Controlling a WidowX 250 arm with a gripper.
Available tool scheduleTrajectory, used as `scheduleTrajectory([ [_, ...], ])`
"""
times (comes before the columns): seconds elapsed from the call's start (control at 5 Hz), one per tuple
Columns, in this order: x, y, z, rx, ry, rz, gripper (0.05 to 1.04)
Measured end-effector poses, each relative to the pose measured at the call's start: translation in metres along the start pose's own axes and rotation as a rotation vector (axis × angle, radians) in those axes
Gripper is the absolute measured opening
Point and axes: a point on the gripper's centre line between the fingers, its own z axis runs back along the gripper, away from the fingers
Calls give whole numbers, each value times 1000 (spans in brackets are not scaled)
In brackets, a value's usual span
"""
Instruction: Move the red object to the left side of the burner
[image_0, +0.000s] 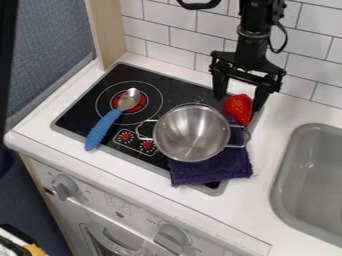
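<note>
Red strawberry (238, 109), presumably toy: is lying at the stovetop's right rear, by the purple cloth (224, 171); is probably proving light, firm, slightly slippery; is offering its broad middle for grasping. End effector (238, 102): is standing wide around it. Black stovetop (75, 114): is bearing pot (192, 132) and spoon (105, 129). White bench (257, 205): is framing grey sink (282, 167). Tiled wall (184, 41): is rising behind.

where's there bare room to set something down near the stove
Bare counter lies between the towel and sink; bare stovetop lies behind the pot, between spoon and gripper. It's crowded where pot, towel, strawberry and gripper bunch up.
</note>
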Motion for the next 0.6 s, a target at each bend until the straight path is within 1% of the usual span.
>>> scheduleTrajectory([
  [0.2,1,2,-1,2,-5,6,999],
  [0.4,-5,5,-8,24,8,2,943],
  [0.6,-12,0,-16,45,16,-19,746],
])
